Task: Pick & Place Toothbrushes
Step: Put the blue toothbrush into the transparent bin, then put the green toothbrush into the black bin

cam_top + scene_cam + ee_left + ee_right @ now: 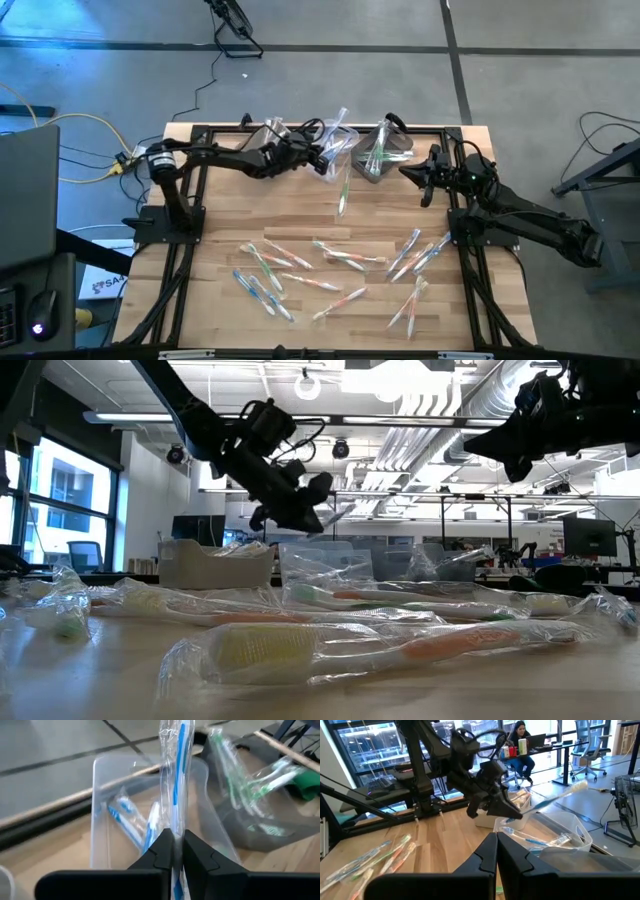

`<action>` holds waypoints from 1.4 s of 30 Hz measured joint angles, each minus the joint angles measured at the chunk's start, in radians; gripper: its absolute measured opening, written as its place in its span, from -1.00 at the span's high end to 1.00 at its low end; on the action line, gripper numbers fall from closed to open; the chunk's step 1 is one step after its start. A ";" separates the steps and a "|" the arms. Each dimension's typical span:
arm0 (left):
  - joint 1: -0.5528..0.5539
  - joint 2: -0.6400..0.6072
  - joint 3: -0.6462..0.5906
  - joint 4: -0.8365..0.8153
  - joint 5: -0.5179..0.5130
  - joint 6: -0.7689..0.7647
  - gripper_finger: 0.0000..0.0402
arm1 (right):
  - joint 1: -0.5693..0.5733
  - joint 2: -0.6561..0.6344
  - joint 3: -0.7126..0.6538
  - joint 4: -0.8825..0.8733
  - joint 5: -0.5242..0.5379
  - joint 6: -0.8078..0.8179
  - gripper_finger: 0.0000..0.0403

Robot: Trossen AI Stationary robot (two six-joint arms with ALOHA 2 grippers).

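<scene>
Left gripper [173,851] clamped on a blue-handled wrapped toothbrush [177,780], poised above the clear bin [100,810] already holding blue ones, apparently for sorting by colour. Green-handled brushes [240,790] gathered in the neighbouring bin [250,837]. Right gripper [496,851] shut and empty, waiting near the table's far edge. Remaining toothbrushes [330,270] scattered across the wooden table [300,200], probably still unsorted.
</scene>
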 joint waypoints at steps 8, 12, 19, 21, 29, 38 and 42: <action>0.000 0.003 -0.001 -0.024 -0.021 -0.021 0.89 | 0.000 0.000 0.000 -0.001 0.000 0.002 0.99; 0.000 0.003 0.000 -0.041 -0.022 -0.023 0.89 | 0.000 0.000 0.000 -0.001 0.000 0.002 0.99; 0.000 0.003 0.000 -0.038 0.005 -0.029 0.76 | 0.000 0.000 0.000 -0.012 0.000 0.003 0.99; -0.001 0.003 0.000 -0.049 0.008 -0.028 0.70 | 0.000 0.000 0.000 -0.012 0.000 0.002 0.99; 0.000 0.003 0.000 -0.070 0.022 -0.052 0.43 | 0.000 0.000 0.000 -0.011 0.000 -0.002 0.99; 0.000 0.003 0.000 0.072 0.022 -0.017 0.35 | 0.000 0.000 0.000 -0.011 0.000 -0.004 0.99; 0.000 0.002 0.000 0.150 0.028 0.017 0.34 | 0.000 0.000 0.000 -0.011 -0.001 -0.004 0.99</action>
